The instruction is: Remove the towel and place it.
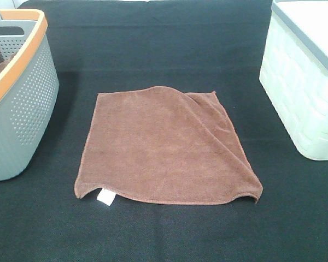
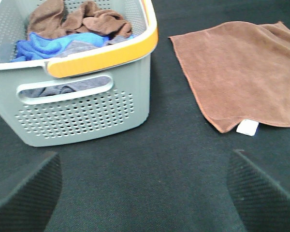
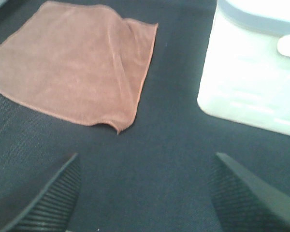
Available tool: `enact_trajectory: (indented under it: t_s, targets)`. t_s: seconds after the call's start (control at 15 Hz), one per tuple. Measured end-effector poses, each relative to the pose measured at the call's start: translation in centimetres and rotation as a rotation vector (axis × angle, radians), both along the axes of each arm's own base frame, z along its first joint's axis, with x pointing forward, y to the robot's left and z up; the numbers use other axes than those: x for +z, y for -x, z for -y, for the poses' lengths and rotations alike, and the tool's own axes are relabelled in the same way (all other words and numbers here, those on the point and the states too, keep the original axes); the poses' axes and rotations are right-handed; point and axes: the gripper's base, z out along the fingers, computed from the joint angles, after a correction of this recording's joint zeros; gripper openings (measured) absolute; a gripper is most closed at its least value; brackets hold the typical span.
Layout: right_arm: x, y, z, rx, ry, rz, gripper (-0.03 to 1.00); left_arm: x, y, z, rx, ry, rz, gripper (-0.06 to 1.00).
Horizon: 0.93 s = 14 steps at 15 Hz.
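Observation:
The towel lies spread almost flat on the black table in the middle of the exterior high view, with its white tag at the near left corner and a fold along its right side. It also shows in the left wrist view as the towel and in the right wrist view as the towel. My left gripper is open above bare table, short of the towel and the grey basket. My right gripper is open too, with nothing between its fingers. Neither arm appears in the exterior high view.
A grey perforated basket with an orange rim stands at the left; inside it lie a bunched brown cloth and a blue cloth. A white basket with a grey rim stands at the right.

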Motion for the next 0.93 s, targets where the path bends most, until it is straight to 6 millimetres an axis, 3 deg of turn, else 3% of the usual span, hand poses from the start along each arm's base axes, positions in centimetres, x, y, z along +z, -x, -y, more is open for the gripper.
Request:
enact_trajectory:
  t_s: [0.93]
  targets:
    - [0.00,0.10,-0.14,-0.078,-0.006,0.013,0.71,0.00,0.02,-0.01,-0.015,0.000,0.000,0.88]
